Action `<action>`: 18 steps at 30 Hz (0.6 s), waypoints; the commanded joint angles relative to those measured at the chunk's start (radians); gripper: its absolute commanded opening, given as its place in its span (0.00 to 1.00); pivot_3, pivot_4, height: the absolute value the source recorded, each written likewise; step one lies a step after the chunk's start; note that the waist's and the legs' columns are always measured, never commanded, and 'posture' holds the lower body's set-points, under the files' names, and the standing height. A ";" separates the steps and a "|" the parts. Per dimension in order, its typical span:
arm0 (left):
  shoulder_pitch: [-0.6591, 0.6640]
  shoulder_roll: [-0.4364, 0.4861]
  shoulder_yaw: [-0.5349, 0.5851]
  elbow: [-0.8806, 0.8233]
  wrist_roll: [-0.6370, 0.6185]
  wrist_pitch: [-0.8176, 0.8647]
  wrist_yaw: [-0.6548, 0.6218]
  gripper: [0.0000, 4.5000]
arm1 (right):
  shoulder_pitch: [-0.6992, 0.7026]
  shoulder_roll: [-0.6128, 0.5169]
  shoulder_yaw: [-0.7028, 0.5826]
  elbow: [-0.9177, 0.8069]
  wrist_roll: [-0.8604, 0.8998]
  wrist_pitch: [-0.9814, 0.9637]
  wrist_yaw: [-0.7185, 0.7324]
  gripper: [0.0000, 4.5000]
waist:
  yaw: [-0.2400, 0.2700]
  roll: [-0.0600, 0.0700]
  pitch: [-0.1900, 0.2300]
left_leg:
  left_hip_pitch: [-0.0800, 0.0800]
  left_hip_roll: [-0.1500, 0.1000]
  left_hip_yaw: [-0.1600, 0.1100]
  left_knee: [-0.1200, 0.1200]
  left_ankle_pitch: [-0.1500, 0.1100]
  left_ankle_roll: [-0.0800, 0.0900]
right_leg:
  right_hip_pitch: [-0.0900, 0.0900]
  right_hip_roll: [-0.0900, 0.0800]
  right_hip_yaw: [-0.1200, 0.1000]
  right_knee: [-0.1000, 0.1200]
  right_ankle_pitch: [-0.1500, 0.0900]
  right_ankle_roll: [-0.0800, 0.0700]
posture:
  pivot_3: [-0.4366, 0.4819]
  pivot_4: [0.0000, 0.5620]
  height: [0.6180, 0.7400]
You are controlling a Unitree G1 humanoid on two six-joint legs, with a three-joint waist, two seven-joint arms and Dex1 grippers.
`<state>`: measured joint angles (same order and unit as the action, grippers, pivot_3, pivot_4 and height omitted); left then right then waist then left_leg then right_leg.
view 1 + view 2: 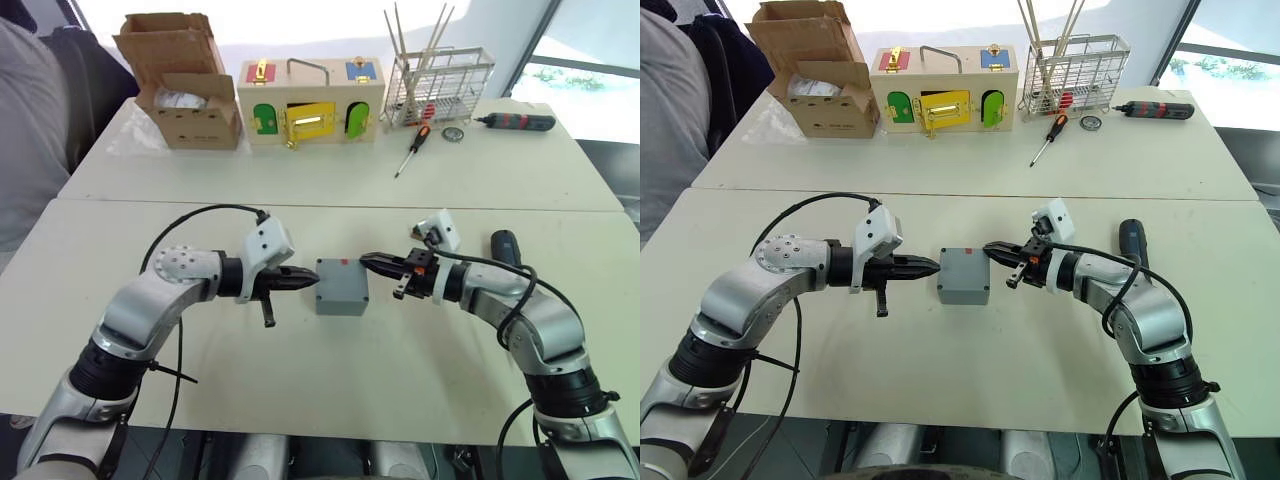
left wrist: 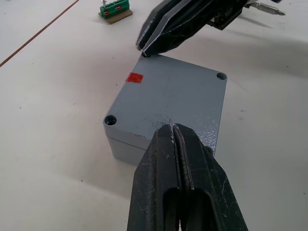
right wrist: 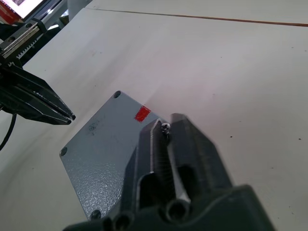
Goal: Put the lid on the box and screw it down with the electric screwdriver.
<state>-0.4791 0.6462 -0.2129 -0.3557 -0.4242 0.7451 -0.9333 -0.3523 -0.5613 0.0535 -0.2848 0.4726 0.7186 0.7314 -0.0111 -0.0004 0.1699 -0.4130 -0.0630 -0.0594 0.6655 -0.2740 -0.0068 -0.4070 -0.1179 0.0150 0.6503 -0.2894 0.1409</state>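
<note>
The grey box (image 1: 341,290) sits mid-table with the lid (image 2: 168,94) lying flat on it, a red mark near one edge. My left gripper (image 1: 312,281) is shut, and its tip hovers just off the lid's left edge (image 2: 172,126). From the right, my right gripper (image 1: 365,260) is shut on a small silver screw (image 3: 165,128), its tip at a corner hole of the lid. The electric screwdriver (image 1: 505,245), black with a blue band, lies on the table just beyond my right forearm.
At the table's back stand a cardboard box (image 1: 185,85), a wooden box with coloured doors (image 1: 310,105) and a wire rack (image 1: 440,85). A red-and-black screwdriver (image 1: 412,150) and a black tool (image 1: 515,122) lie nearby. A person (image 1: 25,130) is at far left.
</note>
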 commanded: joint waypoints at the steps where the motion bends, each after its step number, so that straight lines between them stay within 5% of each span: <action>1: -0.015 -0.002 0.012 -0.010 0.000 -0.021 0.000 0.00 | -0.022 -0.014 -0.015 -0.028 0.005 -0.003 0.007 0.42 | 0.000 0.000 0.000 | 0.000 0.000 0.000 0.000 0.000 0.000 | 0.000 0.000 0.000 0.000 0.000 0.000 | 0.48 0.27 0.96; 5: -0.021 -0.006 0.013 -0.005 -0.002 -0.025 0.000 0.00 | -0.034 -0.045 -0.026 -0.037 0.003 0.002 0.016 0.84 | 0.000 0.000 0.000 | 0.000 0.000 0.000 0.000 0.000 0.000 | 0.000 0.000 0.000 0.000 0.000 0.000 | 0.48 0.27 0.96; 7: -0.032 -0.017 0.012 0.001 -0.001 -0.037 0.001 0.00 | -0.060 -0.085 -0.063 -0.035 0.013 0.020 0.024 0.97 | 0.001 0.000 0.000 | 0.000 0.000 0.000 0.000 0.000 0.000 | 0.000 0.000 0.000 0.000 0.000 0.000 | 0.48 0.27 0.96; 12: -0.095 -0.087 0.018 -0.014 -0.046 -0.050 -0.013 0.00 | -0.224 -0.206 -0.284 0.029 0.128 0.190 -0.018 0.97 | 0.005 0.000 0.000 | 0.000 -0.001 0.000 0.001 0.000 0.000 | 0.000 -0.001 0.000 0.000 0.000 0.000 | 0.48 0.27 0.96; 18: -0.119 -0.125 -0.083 -0.030 -0.001 -0.116 -0.055 0.00 | -0.256 -0.551 -0.175 0.148 0.055 0.356 0.104 0.99 | 0.004 -0.001 0.000 | 0.000 -0.001 0.000 -0.001 -0.001 0.001 | 0.001 -0.001 0.000 -0.002 0.000 0.000 | 0.48 0.27 0.96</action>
<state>-0.5870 0.5240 -0.2673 -0.3554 -0.4443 0.6701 -0.9721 -0.6072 -1.0566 -0.1549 -0.1428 0.5451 1.0399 0.7896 -0.0070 -0.0010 0.1698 -0.4132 -0.0635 -0.0587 0.6647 -0.2746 -0.0058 -0.4061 -0.1188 0.0149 0.6486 -0.2894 0.1408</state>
